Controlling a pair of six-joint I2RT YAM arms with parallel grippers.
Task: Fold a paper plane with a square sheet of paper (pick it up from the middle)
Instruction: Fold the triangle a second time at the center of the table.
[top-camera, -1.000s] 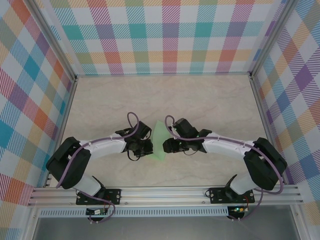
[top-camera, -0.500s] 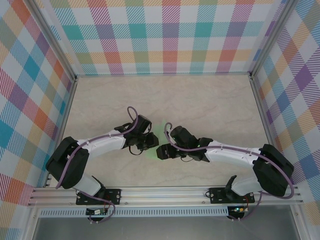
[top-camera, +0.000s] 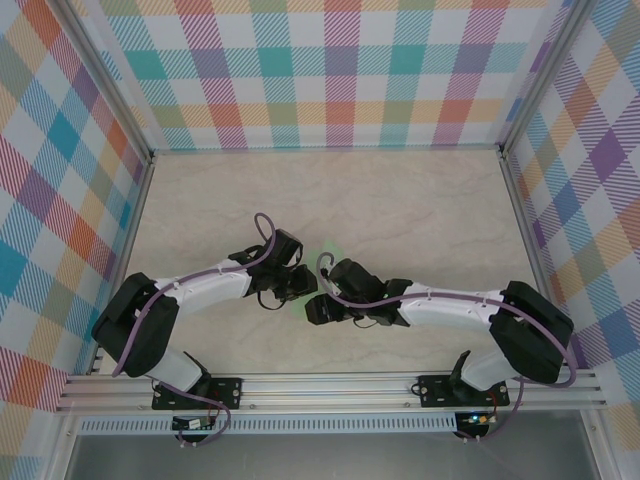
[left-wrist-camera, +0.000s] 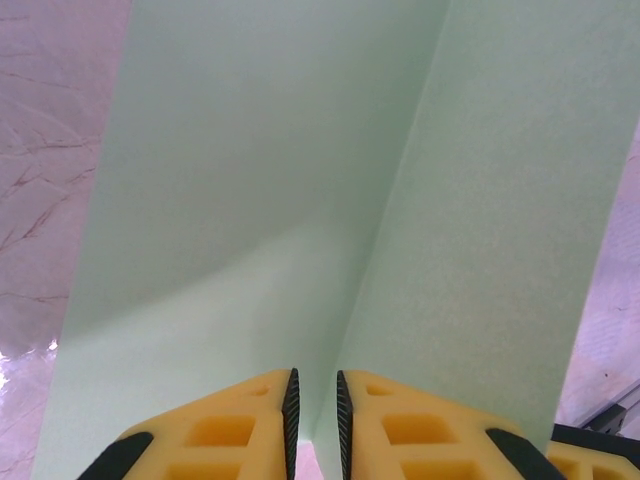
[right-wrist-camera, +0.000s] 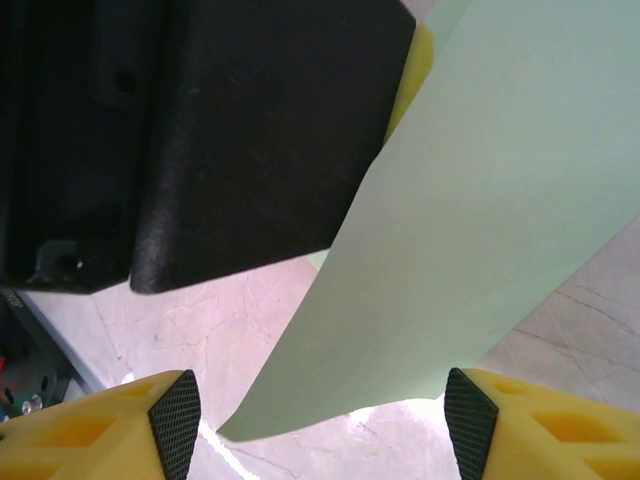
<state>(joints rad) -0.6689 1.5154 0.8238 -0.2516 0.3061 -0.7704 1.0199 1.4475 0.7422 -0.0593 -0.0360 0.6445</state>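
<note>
Near the centre of the overhead view, the right gripper (right-wrist-camera: 322, 412) has let go: its jaws have swung wide apart and it has slid left, beside the left gripper (left-wrist-camera: 314, 385). The left gripper stays slightly open at the creased mint-green paper sheet (left-wrist-camera: 250, 180), whose corner dangles between the right's spread jaws. This looks like a regrasp before the next fold.

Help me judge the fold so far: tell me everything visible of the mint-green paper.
The paper is thin, plain, pale mint-green and matte, bent along one straight crease into two long panels. The left hand is slightly open at that crease. One corner hangs between the fingers of the open right hand, untouched by them, over the marbled table.
</note>
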